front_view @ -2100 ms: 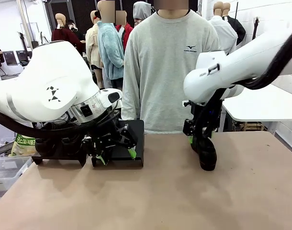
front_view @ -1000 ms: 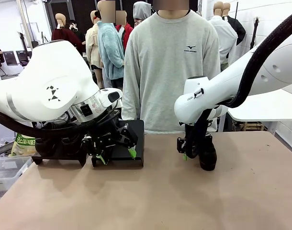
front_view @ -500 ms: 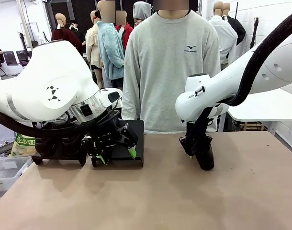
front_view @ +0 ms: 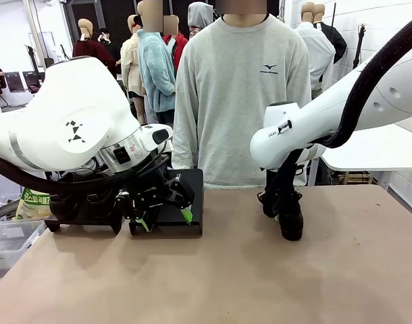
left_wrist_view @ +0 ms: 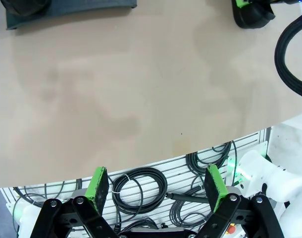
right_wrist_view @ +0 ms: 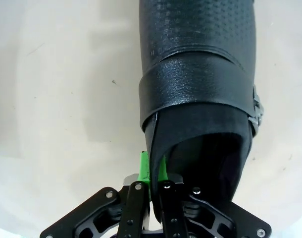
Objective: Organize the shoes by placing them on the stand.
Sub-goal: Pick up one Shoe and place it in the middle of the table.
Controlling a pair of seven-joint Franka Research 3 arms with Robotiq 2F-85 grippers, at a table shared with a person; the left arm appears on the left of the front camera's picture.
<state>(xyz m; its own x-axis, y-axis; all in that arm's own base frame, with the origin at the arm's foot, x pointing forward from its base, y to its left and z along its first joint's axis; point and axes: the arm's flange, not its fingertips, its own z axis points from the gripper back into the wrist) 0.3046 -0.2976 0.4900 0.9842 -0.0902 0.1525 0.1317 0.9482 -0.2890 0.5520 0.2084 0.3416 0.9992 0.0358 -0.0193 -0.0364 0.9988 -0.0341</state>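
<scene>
The right gripper (right_wrist_view: 150,171) is clenched on the rim of a black shoe (right_wrist_view: 198,89): its two green pads (right_wrist_view: 142,166) pinch the thin leather edge of the shoe's opening, one pad inside and one outside. In the right wrist view the shoe extends away from the fingers, with a strap and a small metal buckle (right_wrist_view: 257,111) on one side and a pebbled, perforated upper beyond. In the front view the same gripper (front_view: 279,206) hangs below the white right arm (front_view: 314,125), and the shoe (front_view: 290,221) stands on the brown table (front_view: 260,283), right of centre and near the far edge.

The left gripper (left_wrist_view: 158,188) is released, its green pads (left_wrist_view: 98,183) set wide apart with nothing between them. In the left wrist view it looks over the near edge of the table (left_wrist_view: 116,99), with coiled black cables (left_wrist_view: 141,186) below. In the front view this gripper (front_view: 162,206) sits low at the left, under the bulky white left arm (front_view: 71,125).

Just behind the left gripper lies a low black stand (front_view: 189,202), left of centre on the table. A second shoe (left_wrist_view: 22,6) rests on the stand (left_wrist_view: 72,12) in the left wrist view. A person in a grey sweatshirt (front_view: 240,94) stands at the far side of the table, between the two arms.
</scene>
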